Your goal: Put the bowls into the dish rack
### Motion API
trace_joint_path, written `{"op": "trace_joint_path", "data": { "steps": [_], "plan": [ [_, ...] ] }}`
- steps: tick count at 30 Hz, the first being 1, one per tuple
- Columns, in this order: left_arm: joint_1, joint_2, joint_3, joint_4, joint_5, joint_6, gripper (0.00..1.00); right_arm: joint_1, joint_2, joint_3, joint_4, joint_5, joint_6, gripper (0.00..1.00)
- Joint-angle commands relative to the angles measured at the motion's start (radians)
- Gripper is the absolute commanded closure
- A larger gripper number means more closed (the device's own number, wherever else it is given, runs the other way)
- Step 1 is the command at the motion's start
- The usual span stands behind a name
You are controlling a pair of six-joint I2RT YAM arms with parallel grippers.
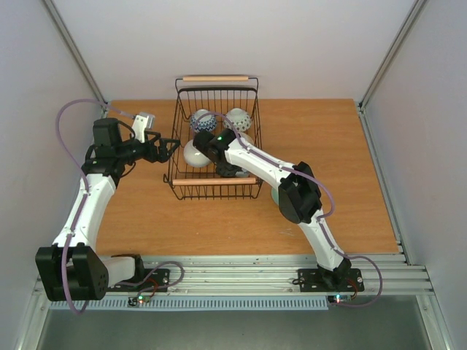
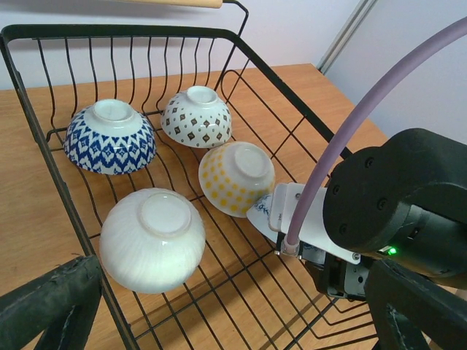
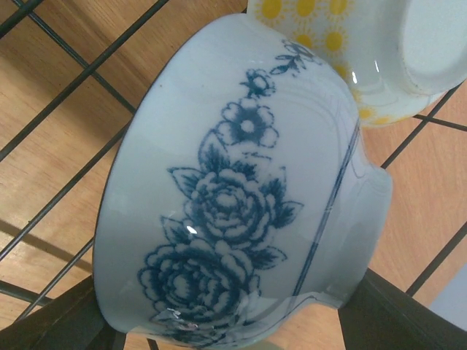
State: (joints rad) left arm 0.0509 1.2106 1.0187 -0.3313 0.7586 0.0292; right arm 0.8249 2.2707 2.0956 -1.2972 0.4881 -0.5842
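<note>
The left arm (image 1: 91,204) rises from its base, near and left of the dish rack (image 1: 216,191), and bends at the elbow so its forearm points in at the rack's left wall. Its gripper (image 1: 172,149) sits just outside that wall with its fingers (image 2: 44,310) spread wide and nothing between them. The right arm (image 1: 292,186) climbs from the rack's near right to a bulky elbow by the near right corner. From there it stretches over the rack's right wall, and a green light glows on its wrist above the rack's middle. Its gripper (image 1: 228,170) dips inside the rack, fingers (image 3: 51,321) closed on either side of a tilted blue-flowered bowl (image 3: 233,219).
</note>
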Motion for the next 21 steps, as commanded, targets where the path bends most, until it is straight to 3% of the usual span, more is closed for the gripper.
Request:
{"op": "trace_joint_path", "data": {
  "steps": [1,6,8,9,21],
  "plan": [
    [0.006,-0.003,-0.011,0.054,0.016,-0.008,0.01,0.006,0.013,0.035,-0.036,0.008,-0.008,0.80],
    [0.006,-0.003,-0.012,0.056,0.016,-0.008,0.01,0.009,0.014,0.033,-0.037,-0.014,-0.005,0.36],
    [0.008,0.000,-0.012,0.057,0.015,-0.008,0.01,0.012,0.014,0.032,-0.034,-0.025,-0.006,0.10],
    [0.009,0.001,-0.012,0.057,0.015,-0.008,0.00,0.013,0.013,0.031,-0.033,-0.027,-0.006,0.02],
    [0.012,-0.002,-0.012,0.058,0.017,-0.009,0.01,0.030,-0.001,0.014,-0.018,-0.071,-0.023,0.01]
  ]
}}
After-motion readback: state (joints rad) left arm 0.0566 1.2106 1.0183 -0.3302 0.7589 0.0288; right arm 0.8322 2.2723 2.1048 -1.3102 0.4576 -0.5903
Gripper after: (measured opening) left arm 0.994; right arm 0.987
